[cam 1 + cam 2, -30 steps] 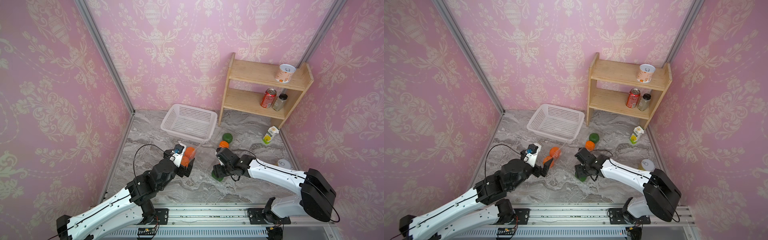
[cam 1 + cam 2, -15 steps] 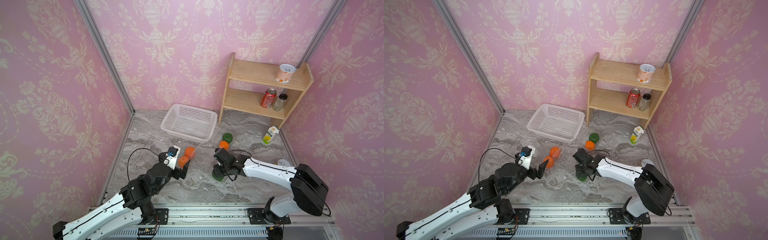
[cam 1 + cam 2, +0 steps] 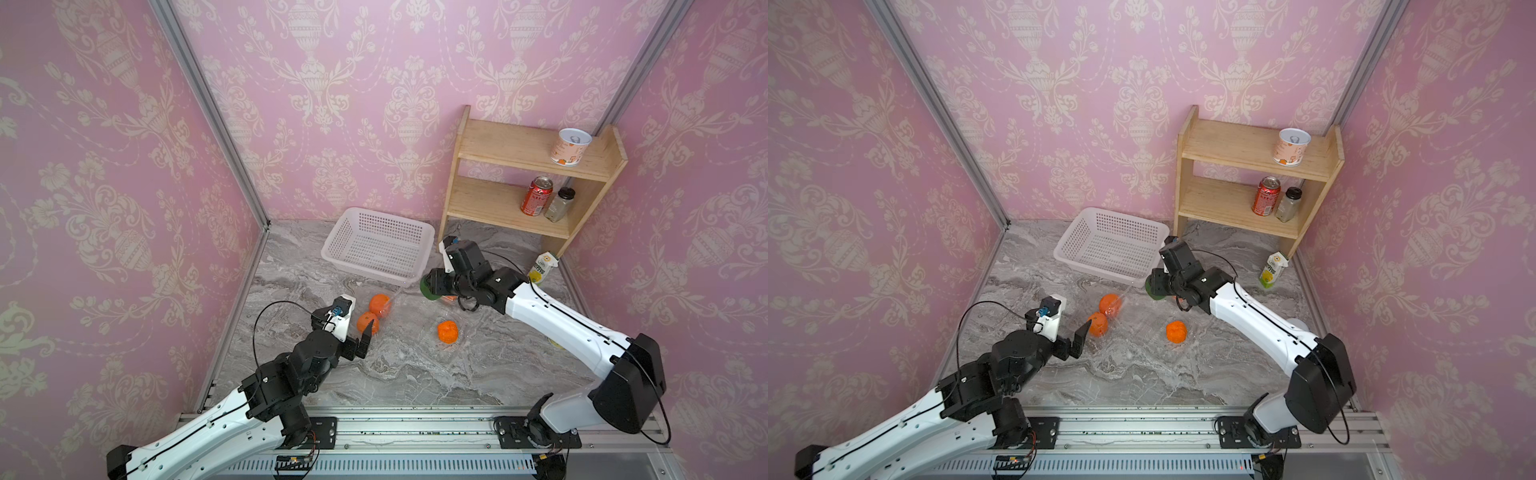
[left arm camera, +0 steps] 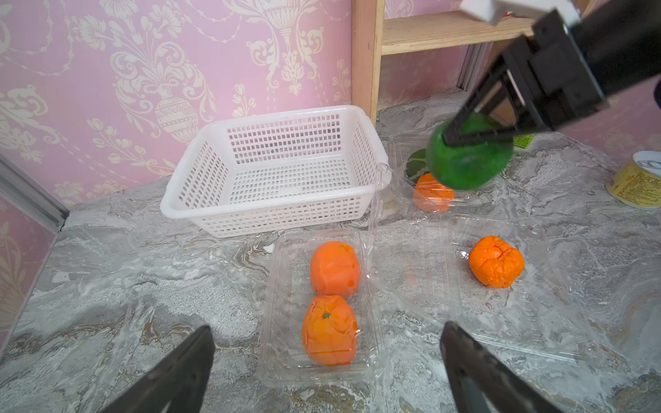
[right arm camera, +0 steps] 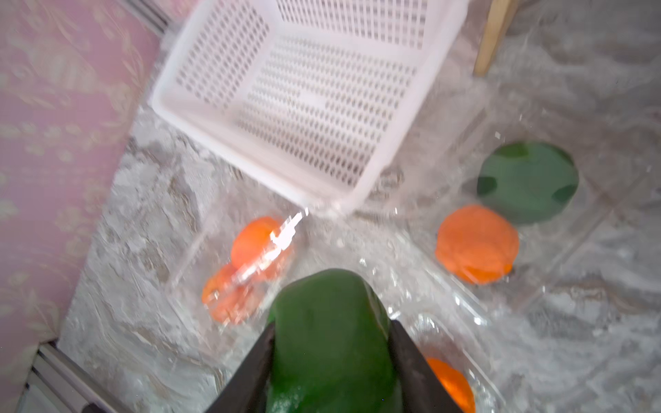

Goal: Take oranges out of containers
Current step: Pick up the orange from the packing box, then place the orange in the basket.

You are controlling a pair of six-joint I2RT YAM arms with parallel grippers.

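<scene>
The right gripper (image 5: 331, 327) has its jaws half closed around a dark green orange (image 5: 329, 357), held up above a clear container (image 4: 398, 168) with one orange and one green fruit. The left gripper (image 4: 326, 327) is spread wide and empty, with two oranges (image 4: 334, 268) in an open container (image 4: 272, 321) just ahead of its jaws.

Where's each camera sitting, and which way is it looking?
Top views: high over the front rail, looking down on the marble table; left arm and right arm both show in both top views.
Left wrist: on the left arm, looking forward past the open left gripper, over two oranges in a clear container, toward the white basket.
Right wrist: on the right arm, looking down along the right gripper, shut on a green orange.
Shared: both wrist views show the basket and that green orange.
</scene>
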